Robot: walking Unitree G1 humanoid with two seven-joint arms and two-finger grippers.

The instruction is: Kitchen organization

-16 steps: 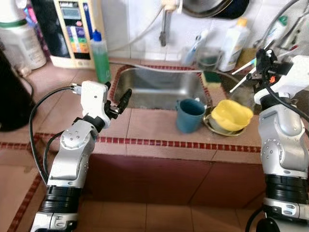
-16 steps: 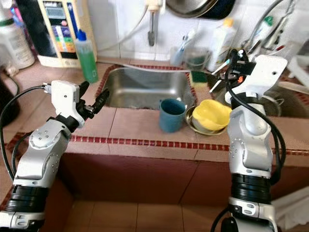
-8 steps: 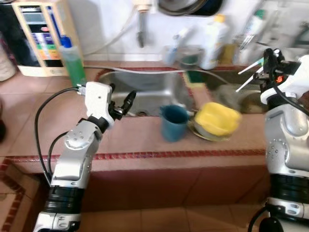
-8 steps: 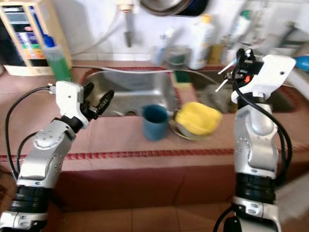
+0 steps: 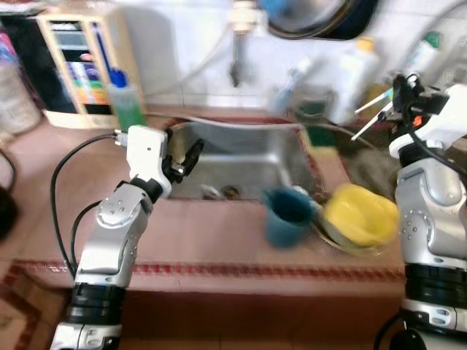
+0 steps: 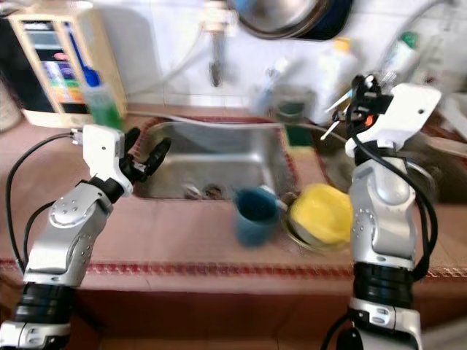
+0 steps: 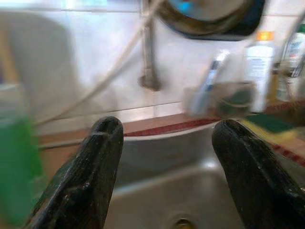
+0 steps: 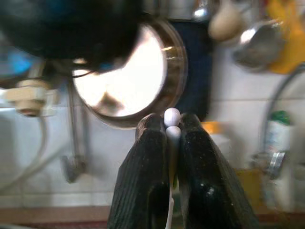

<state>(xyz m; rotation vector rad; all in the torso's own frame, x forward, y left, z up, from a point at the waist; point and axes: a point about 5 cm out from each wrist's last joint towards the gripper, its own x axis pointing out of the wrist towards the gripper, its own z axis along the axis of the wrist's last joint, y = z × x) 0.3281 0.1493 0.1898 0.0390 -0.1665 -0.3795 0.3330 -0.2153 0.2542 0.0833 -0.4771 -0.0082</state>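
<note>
White sticks (image 8: 171,125) pinched in right claw (image 8: 169,138), raised | left claw (image 7: 167,157) spread over sink (image 5: 241,164)

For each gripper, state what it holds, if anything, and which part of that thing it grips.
The right gripper is shut on two thin white sticks, pinched near their rounded ends. What they are cannot be told. The left gripper, jaws open above the sink, holds nothing.

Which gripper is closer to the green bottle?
Left. The left gripper hovers over the sink's left edge, just right of the green bottle. The right gripper, holding white sticks, is far across the counter.
</note>
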